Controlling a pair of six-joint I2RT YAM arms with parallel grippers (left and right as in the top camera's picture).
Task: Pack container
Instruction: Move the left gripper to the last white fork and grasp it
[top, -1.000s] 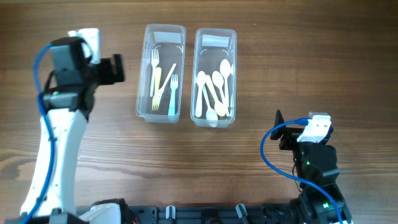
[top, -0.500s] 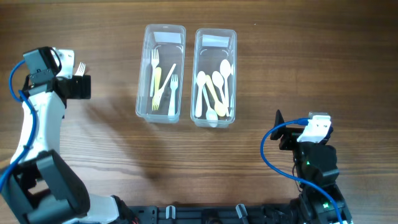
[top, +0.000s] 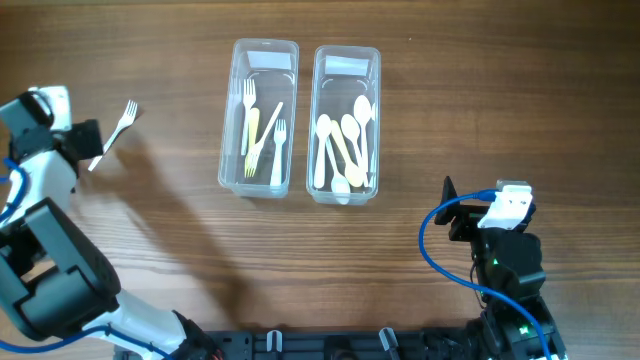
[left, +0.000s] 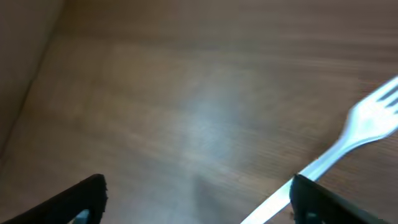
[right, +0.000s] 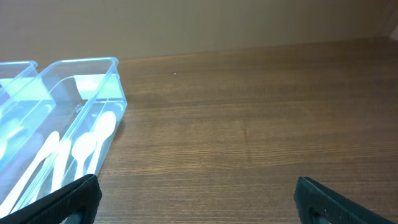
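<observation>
One white fork (top: 113, 133) to pick up near the surface's left edge: centre the spread left tool (left: 198, 199) over the handle, currently off to one side, pinch squarely, lift level, lay in the fork container (top: 265, 62). Right tool (right: 198, 193) spread, idle.

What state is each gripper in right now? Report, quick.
Left gripper: open, holding nothing; white fork lies loose beside one finger.
Right gripper: open, empty.
</observation>
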